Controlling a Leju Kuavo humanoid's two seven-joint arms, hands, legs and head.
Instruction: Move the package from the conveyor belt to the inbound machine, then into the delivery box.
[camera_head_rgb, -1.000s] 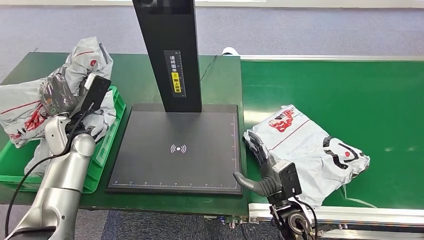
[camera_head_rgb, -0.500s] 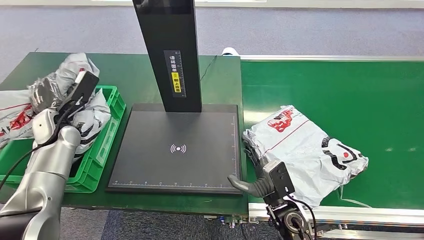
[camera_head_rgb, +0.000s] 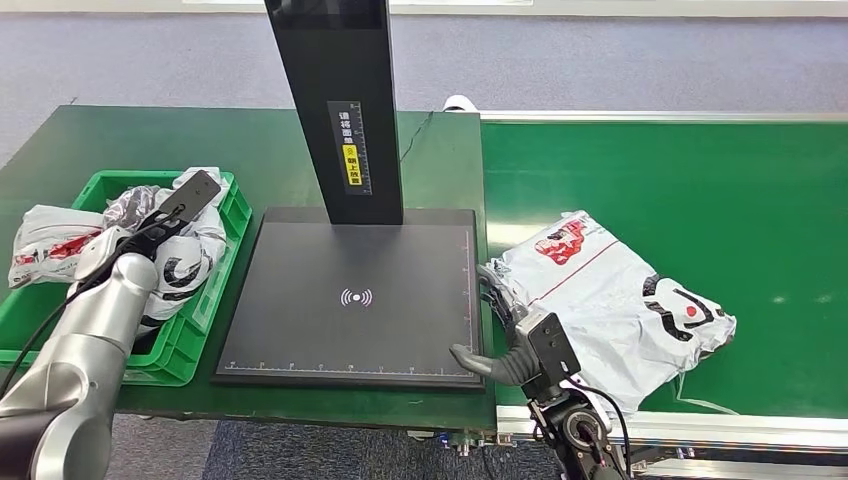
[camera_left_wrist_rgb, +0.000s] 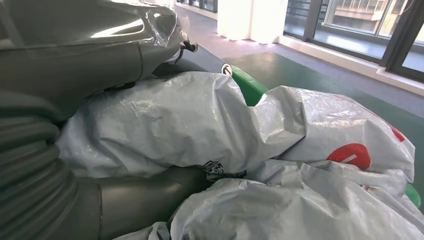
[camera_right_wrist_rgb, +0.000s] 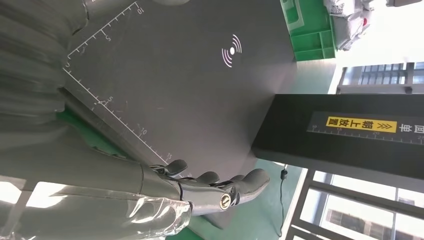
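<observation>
**Ana:** Nearest, at the near right corner of the inbound machine (camera_head_rgb: 352, 295), the right hand (camera_head_rgb: 497, 357) has its fingers (camera_right_wrist_rgb: 210, 180) spread and holds nothing, just beside the package (camera_head_rgb: 610, 300) on the conveyor belt (camera_head_rgb: 700, 180).

**Ben:** How will that bag handle?

**Ana:** Likely light, soft and slippery: a crinkled plastic mailer that would sag and slide. I'd gather a bunched fold at its near left edge, not press the flat top.

**Ben:** And the left side?

**Ana:** Left of the scanner plate, the left hand (camera_head_rgb: 130, 240) lies among bags (camera_left_wrist_rgb: 240, 150) in the green delivery box (camera_head_rgb: 205, 300). Plastic hides its fingers, so I cannot tell whether it grips one.

**Ben:** Farther back?

**Ana:** The machine's black post (camera_head_rgb: 335, 100).
</observation>
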